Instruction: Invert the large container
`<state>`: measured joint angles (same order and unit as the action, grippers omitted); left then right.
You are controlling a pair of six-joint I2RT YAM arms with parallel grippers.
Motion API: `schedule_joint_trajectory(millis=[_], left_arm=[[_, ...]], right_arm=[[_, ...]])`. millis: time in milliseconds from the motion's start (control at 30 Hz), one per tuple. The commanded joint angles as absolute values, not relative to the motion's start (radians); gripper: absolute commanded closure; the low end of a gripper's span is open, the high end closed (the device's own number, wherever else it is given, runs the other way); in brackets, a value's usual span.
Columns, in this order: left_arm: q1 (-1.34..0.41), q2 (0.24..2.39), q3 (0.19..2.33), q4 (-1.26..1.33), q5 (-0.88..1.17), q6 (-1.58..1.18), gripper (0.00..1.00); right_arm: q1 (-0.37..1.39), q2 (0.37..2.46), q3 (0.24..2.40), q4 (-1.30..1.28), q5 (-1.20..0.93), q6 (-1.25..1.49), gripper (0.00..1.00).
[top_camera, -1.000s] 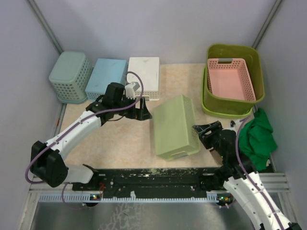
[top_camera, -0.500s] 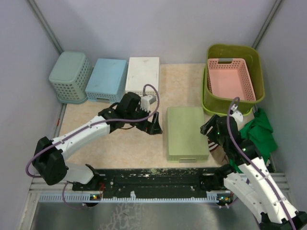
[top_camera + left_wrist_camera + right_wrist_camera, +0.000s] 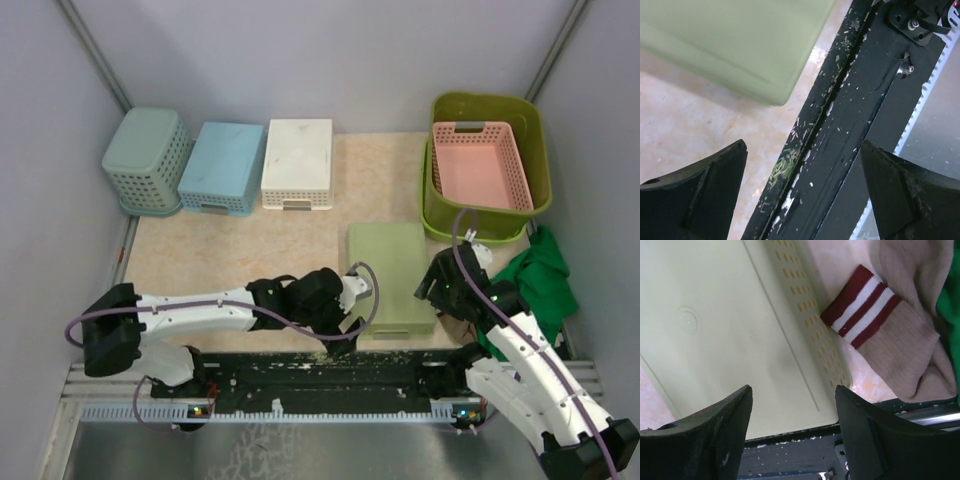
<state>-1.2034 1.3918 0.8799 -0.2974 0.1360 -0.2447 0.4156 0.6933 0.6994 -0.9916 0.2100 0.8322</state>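
The container (image 3: 388,268) is lying bottom up on the table (image 3: 250,250), right of centre and close to the near edge. We are looking at its plain pale-green bottom with a raised panel (image 3: 715,330), and at rows of small slots running down its right wall. The left gripper (image 3: 350,322) is hovering just off its near left corner. In the left wrist view the fingers are standing wide apart (image 3: 804,147) with nothing between them, and the container's corner (image 3: 730,40) is sitting beyond the tips, clear of both. Under that gripper the black rail (image 3: 855,125) is running along the table's edge, flecked with pale and green bits. The right gripper (image 3: 437,283) is hanging just beside the container's right edge, toward the near right corner. Its fingers are also spread (image 3: 792,390) and gripping nothing, and we are seeing no contact with the plastic. Just right of the container a tan sock (image 3: 890,340) with maroon and white stripes is lying on the table, and a green cloth (image 3: 540,285) is bunched beside it. Further back on the right an olive tub (image 3: 440,215) is holding a pink basket (image 3: 480,165). Along the far left edge a mint basket (image 3: 148,160), a blue basket (image 3: 222,165) and a white basket (image 3: 297,162) are sitting in a row, well apart from both grippers.
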Motion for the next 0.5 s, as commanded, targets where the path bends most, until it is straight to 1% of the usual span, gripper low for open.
schedule_joint_trajectory(millis=[0, 100, 300, 367, 467], left_arm=[[-1.233, 1.457, 0.912, -0.195, 0.017, -0.228, 0.0], [-1.232, 1.497, 0.908, -0.132, -0.018, -0.254, 0.0], [-1.215, 1.594, 0.968, -0.101, -0.308, -0.379, 0.0], [-1.171, 1.612, 0.969, -0.056, -0.322, -0.417, 0.0], [-1.068, 1.634, 0.986, -0.043, -0.275, -0.502, 0.0]], right_arm=[[0.411, 0.658, 0.664, -1.006, 0.226, 0.905, 0.32], [0.411, 0.635, 0.639, -1.002, 0.207, 0.924, 0.32], [0.411, 0.619, 0.639, -0.989, 0.19, 0.929, 0.31], [0.411, 0.613, 0.647, -0.991, 0.194, 0.918, 0.31], [0.411, 0.606, 0.668, -0.994, 0.185, 0.892, 0.3]])
